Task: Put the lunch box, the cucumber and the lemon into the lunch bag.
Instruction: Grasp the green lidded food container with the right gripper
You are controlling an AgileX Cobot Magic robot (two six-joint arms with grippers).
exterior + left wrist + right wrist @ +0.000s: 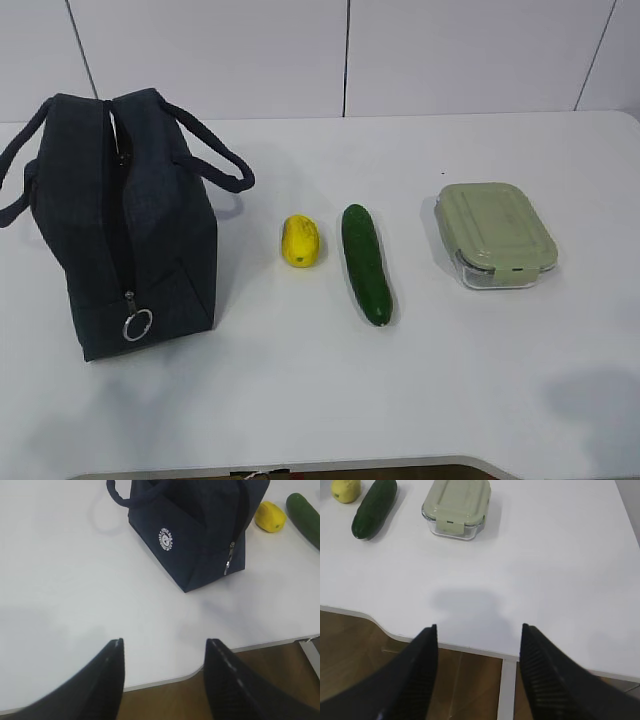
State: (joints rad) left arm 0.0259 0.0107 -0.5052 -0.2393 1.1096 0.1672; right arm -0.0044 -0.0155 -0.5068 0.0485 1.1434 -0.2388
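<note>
Navy bag (120, 225) stands at the left of our white table (330, 400), its zipper pull (137, 324) hanging at the near end. Right of it we see the lemon (300, 241), then the cucumber (366, 263), then the box (496, 235), each apart. Our left gripper (165, 645) and right gripper (479, 630) hover over the table's near edge, jaws apart, holding nothing.

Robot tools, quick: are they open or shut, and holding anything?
Left tool: open, holding nothing.
Right tool: open, holding nothing.
</note>
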